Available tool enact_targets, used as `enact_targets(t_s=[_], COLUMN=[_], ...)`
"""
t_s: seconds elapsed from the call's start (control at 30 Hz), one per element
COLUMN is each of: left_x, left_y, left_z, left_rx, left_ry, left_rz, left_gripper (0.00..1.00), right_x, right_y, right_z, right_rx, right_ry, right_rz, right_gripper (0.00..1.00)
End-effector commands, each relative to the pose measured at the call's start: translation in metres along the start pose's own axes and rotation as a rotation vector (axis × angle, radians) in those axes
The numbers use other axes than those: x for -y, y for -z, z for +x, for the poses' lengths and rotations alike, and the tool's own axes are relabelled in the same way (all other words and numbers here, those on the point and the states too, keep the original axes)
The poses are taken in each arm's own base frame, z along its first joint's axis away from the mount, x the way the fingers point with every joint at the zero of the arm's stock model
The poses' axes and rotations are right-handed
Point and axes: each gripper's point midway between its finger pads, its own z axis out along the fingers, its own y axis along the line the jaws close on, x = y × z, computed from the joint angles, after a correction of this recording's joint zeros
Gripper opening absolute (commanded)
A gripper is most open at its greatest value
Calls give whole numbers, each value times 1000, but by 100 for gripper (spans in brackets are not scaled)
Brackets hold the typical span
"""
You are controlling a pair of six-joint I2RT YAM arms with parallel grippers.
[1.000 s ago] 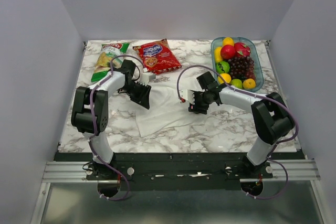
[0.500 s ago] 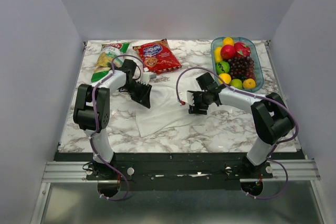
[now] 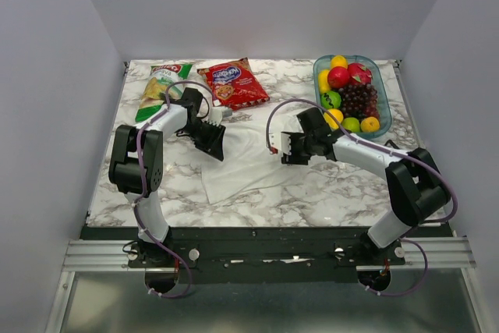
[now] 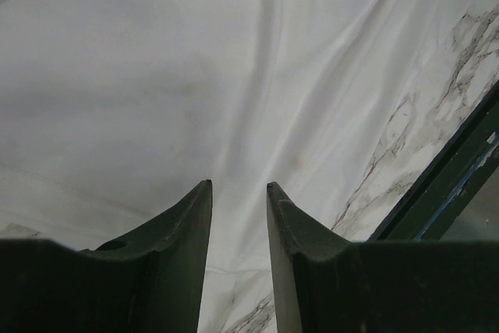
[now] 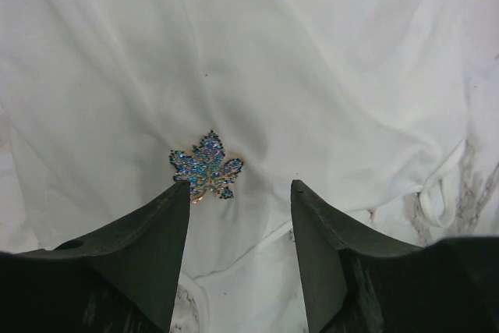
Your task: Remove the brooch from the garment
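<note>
1. The garment (image 3: 242, 168), a white cloth, lies creased on the marble table (image 3: 343, 193) at mid-frame of the top view, between the two arms.
2. The brooch (image 5: 206, 167) sits on the cloth left of centre in the right wrist view. It is leaf-shaped, with blue sparkle and a gold edge. In the top view it cannot be made out.
3. The right gripper (image 5: 240, 186) hangs low over the cloth with its fingers wide apart and nothing between them. The brooch's lower edge meets the tip of the finger on the left of that frame.
4. The left gripper (image 4: 238, 189) is down on the cloth's upper left part in the top view. Its fingers stand narrowly apart, and only white cloth shows in the gap. A crease runs up from the gap; I cannot tell whether any cloth is pinched.
5. A tray (image 3: 383, 76) of fruit sits at the table's upper right.
6. A red bag (image 3: 232, 83) and a green bag (image 3: 162, 87) lie at the upper left.
</note>
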Motion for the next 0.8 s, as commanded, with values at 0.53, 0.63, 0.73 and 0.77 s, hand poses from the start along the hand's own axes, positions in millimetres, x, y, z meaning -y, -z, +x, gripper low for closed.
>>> enact_targets(t_s=[0.53,0.63,0.73,0.77], left_x=[6,6,6,6], left_y=[1,1,2,1], left_z=[-4,-4,-5,-5], left_rx=[14,15,17,16], left_ry=[0,-1,0,0], left_rz=[33,31,32,32], left_gripper=[42,43,42,42], right_x=[-17,-16,-11,-9], right_y=[-12,-16,-18,-19], right_z=[3,4,6,6], right_rx=[9,3,-6,-8], right_ry=[125,125,126,128], right_rz=[-112,-117,-99,-92], right_gripper=[60,60,60,59])
